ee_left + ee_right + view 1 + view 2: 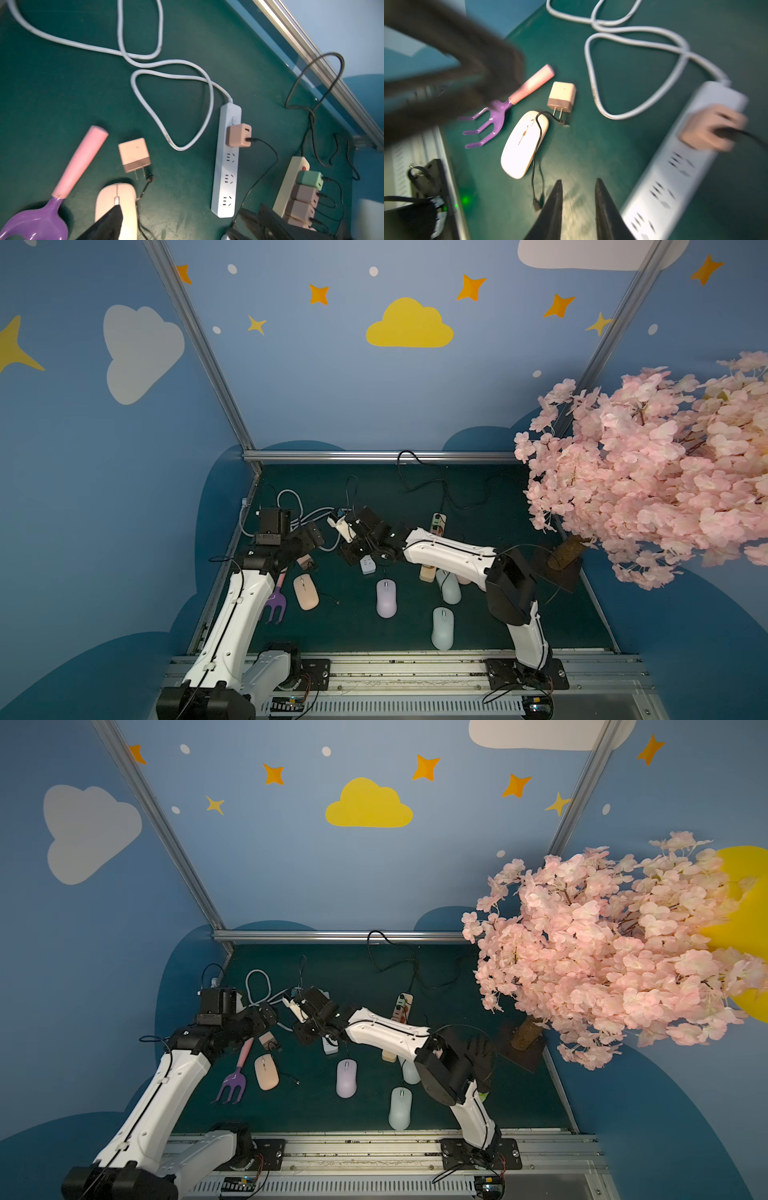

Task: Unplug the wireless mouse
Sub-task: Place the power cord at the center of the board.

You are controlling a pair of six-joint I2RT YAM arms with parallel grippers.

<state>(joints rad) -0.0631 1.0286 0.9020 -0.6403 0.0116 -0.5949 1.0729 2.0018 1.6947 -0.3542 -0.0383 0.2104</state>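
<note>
The right gripper (579, 182) has its jaws narrowly apart and empty beside the loose end of the cable (536, 155). The cable drapes over the pink mouse (524, 144), so it looks unplugged. Its charger (561, 96) lies off the power strip (675, 166). The left gripper (311, 537) hovers nearby, wide and empty, probably on standby.

left arm (253, 597), right arm (449, 551): white shells, black joints | right claw (579, 182): black, tapered

A clear lane of green surface (623, 145) runs between the pink mouse (523, 145) and the white power strip (675, 176). The mouse's thin black lead (534, 166) trails along its edge. Beyond, a loose charger (562, 95), a purple fork (494, 118) and loops of white cable (591, 79) crowd the way.
</note>
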